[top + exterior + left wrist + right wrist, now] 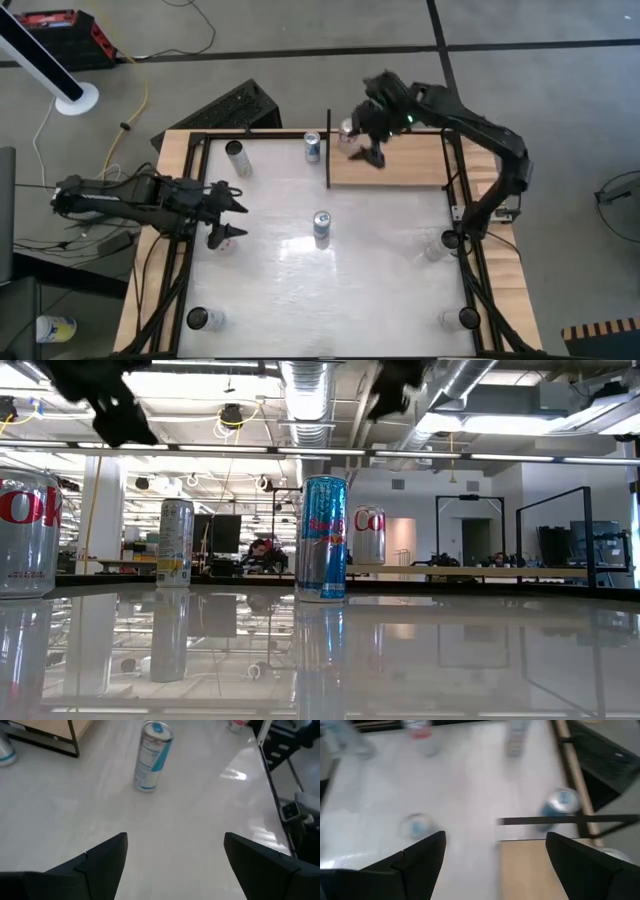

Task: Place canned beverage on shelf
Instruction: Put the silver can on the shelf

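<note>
The shelf (410, 165), a light-brown wooden board with thin black posts, stands at the table's far right. A silver can with red lettering (347, 128) stands upright at the board's far left corner; it also shows in the low view (368, 535). My right gripper (371, 154) is open and empty above the board's left end, just near of that can; its wrist view shows the board (540, 870) below and the can's rim (616, 854) at the side. My left gripper (229, 212) is open and empty over the table's left part, facing a slim blue-and-silver can (150, 755) upright at mid-table.
A blue-topped can (312, 147) stands just left of the shelf's black post (328, 150), and a silver can (237, 157) at the far left. More cans stand near the front corners (205, 318) (460, 318) and by the right edge (435, 247). Bare tabletop lies around the slim can (321, 228).
</note>
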Robot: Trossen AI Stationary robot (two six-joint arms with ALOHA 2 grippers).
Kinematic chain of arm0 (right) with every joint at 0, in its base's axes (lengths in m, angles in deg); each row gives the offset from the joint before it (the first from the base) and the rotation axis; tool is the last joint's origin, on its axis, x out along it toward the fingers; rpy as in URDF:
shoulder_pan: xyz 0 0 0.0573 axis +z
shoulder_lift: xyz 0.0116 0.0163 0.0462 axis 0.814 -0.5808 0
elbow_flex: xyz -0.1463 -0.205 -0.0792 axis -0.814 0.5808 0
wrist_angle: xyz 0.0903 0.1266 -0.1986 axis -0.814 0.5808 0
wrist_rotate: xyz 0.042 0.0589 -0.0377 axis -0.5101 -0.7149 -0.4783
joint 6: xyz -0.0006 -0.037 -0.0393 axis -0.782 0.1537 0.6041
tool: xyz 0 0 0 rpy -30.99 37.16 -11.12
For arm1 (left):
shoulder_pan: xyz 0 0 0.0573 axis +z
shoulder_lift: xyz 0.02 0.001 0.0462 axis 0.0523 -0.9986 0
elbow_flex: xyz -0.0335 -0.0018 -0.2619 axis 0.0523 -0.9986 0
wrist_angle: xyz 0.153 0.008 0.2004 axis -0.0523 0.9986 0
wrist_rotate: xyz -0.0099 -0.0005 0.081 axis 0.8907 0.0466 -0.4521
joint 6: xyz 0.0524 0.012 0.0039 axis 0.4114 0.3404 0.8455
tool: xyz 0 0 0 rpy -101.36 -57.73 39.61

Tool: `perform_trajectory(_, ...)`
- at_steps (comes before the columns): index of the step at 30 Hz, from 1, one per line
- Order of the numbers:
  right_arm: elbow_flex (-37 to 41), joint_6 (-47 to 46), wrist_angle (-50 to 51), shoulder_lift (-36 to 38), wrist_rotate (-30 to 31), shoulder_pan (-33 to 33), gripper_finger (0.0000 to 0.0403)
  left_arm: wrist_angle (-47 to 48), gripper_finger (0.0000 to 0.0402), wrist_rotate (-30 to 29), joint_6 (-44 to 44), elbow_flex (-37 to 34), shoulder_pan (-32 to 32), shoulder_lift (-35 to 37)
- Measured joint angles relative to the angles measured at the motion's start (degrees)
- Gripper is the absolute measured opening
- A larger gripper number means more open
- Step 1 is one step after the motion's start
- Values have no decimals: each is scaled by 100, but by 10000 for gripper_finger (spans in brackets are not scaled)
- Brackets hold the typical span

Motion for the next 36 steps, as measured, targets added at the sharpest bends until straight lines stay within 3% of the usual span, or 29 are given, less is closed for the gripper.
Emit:
perform_trajectory(3, 0, -389, 209, 275, 566, 810, 367, 1061, 316, -543, -350, 752, -414, -473)
perform_trajectory(7, 0, -971, 469, 419, 1649, 2060, 367, 2422, 316, -1062, -1605, 1446, -859, -1064)
perform_trajectory(12, 37, -1508, 859, 370, 3067, 3479, 367, 3407, 316, -1101, -2920, 1584, -1333, -1588)
perform_trajectory(16, 598, -1728, 404, 432, 3836, 4288, 367, 3981, 316, -1270, -3394, 1589, -1543, -1916)
perform_trajectory(20, 1402, -2221, -123, 554, 4148, 4789, 367, 4047, 316, -1247, -3447, 1589, -1632, -2131)
perform_trajectory(27, 2736, -3258, -1145, 596, 4162, 5309, 367, 4198, 316, -1176, -3382, 1589, -1664, -2439)
perform_trajectory(36, 3414, -3446, -2206, 558, 4164, 5636, 367, 4098, 316, -755, -3226, 1589, -1664, -2659)
